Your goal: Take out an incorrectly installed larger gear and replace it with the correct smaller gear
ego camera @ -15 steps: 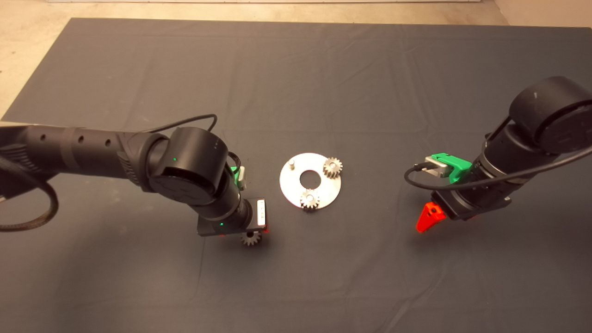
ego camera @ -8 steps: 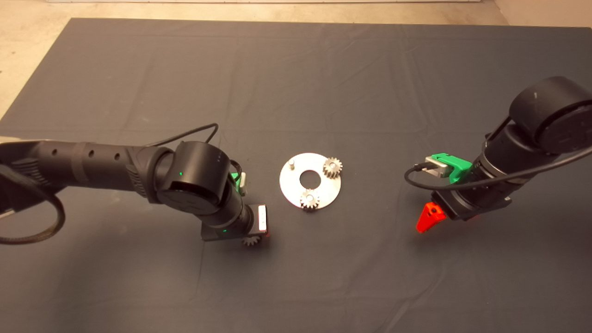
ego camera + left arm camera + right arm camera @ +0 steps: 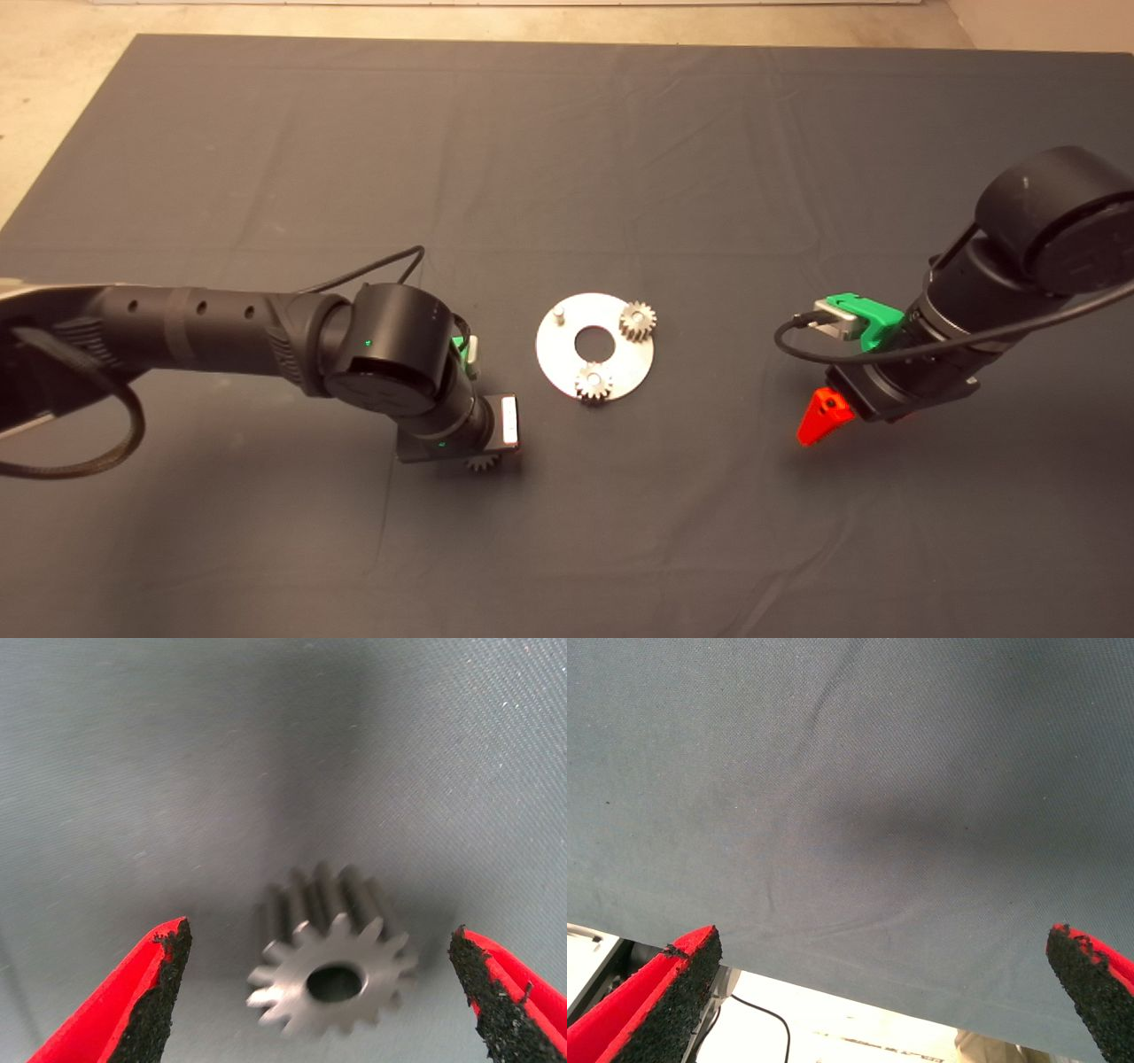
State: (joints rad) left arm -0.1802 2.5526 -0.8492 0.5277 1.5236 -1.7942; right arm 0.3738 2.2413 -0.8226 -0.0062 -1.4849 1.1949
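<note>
**Left gripper spread around a gear on the mat**

The left gripper (image 3: 323, 992) was seen low over the mat (image 3: 567, 159), its red fingers (image 3: 133, 992) spread wide, one on each side of the smaller gear (image 3: 332, 970), neither touching it. That gear lay flat on the mat, near the round silver plate (image 3: 549, 354). Two small gears (image 3: 637, 320) sat on the plate beside a bare peg (image 3: 559, 313). The right gripper (image 3: 877, 992) was held apart to the right, fingers spread, nothing between them.
</note>
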